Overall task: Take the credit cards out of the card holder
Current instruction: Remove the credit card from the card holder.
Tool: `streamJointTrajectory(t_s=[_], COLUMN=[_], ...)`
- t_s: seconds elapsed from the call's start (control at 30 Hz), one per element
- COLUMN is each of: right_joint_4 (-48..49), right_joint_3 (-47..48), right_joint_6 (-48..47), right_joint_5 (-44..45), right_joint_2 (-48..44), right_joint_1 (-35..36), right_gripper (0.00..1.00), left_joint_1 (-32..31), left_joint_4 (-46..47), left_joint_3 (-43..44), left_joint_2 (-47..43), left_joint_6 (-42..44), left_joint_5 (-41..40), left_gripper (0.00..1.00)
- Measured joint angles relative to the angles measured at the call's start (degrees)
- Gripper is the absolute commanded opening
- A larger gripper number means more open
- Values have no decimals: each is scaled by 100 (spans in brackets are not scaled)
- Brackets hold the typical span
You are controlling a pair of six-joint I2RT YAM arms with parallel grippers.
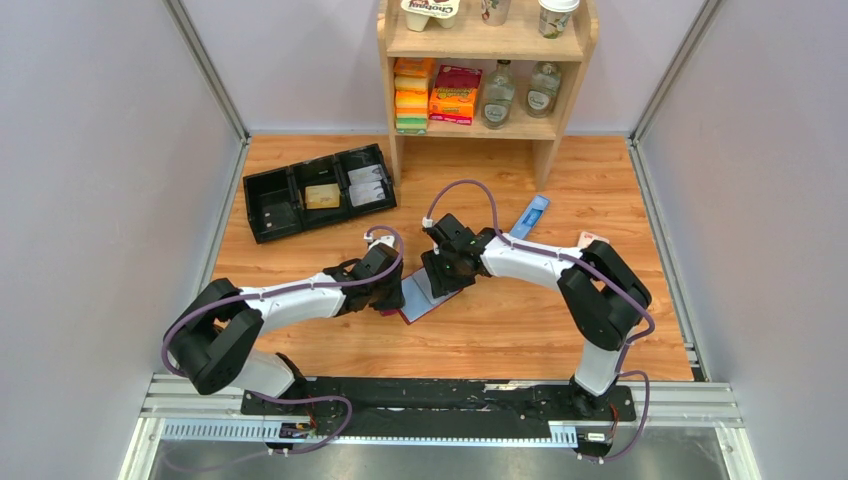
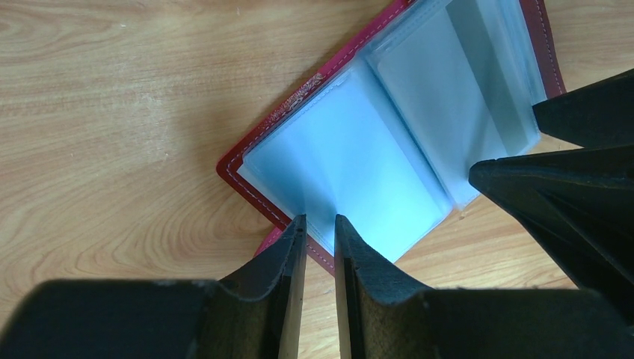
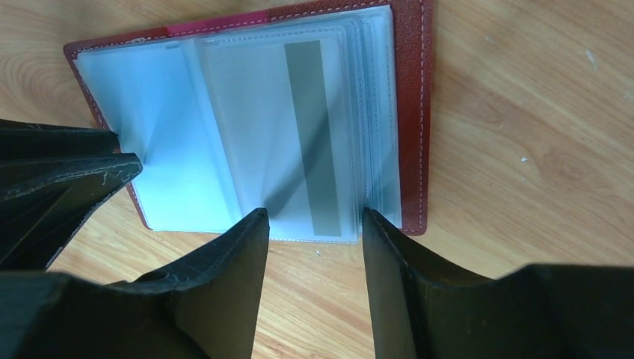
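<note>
The maroon card holder (image 1: 425, 300) lies open on the wooden table between my two grippers, its pale blue clear sleeves up. A pale card with a grey stripe (image 3: 299, 134) sits inside a sleeve on the right half; it also shows in the left wrist view (image 2: 448, 82). My left gripper (image 2: 319, 218) is almost shut with a thin empty gap, its tips on the near edge of the left sleeve page (image 2: 351, 164). My right gripper (image 3: 314, 213) is open, its fingers either side of the near edge of the sleeve with the card. A few pale cards (image 1: 367, 185) lie in a black tray.
The black tray (image 1: 270, 212) with three compartments stands at the back left and also holds a tan block (image 1: 321, 196). A long blue box (image 1: 529, 215) and a small pink-white box (image 1: 590, 238) lie to the right. A wooden shelf (image 1: 480, 125) with groceries stands behind.
</note>
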Motion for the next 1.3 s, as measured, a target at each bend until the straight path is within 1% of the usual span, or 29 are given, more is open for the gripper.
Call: streamJointTrajectory(t_s=[0.13,0.33,0.63,0.8,0.9,1.1,1.2,1.3], right_joint_4=[13,94,328,546,629,643,599,619], right_joint_3=[-4,-48,-87,-186,-186,-79,-76,-48], right_joint_6=[4,24,46,44,42,11,-35,-48], right_joint_5=[-125,-315,-688,-1198,-1515,-1982,-2039,-1982], right_joint_2=[-13,-162,-610,-658,-595,-87,-33,-42], right_joint_1=[-2,0,4,15,83,330,369,317], right_gripper=[48,48,50,51,52,55,54,52], left_joint_1=[7,7,7,4,0,0,0,0], left_joint_4=[0,4,11,94,52,-168,-243,-243], left_joint_3=[0,0,-13,-219,-437,-966,-1176,-1228], left_joint_2=[0,0,-26,-245,-586,-1910,-2632,-2968], left_joint_6=[0,0,-22,-151,-297,-776,-973,-1021], left_joint_5=[15,22,33,-20,-181,-741,-949,-979], left_gripper=[27,27,27,27,28,29,30,30])
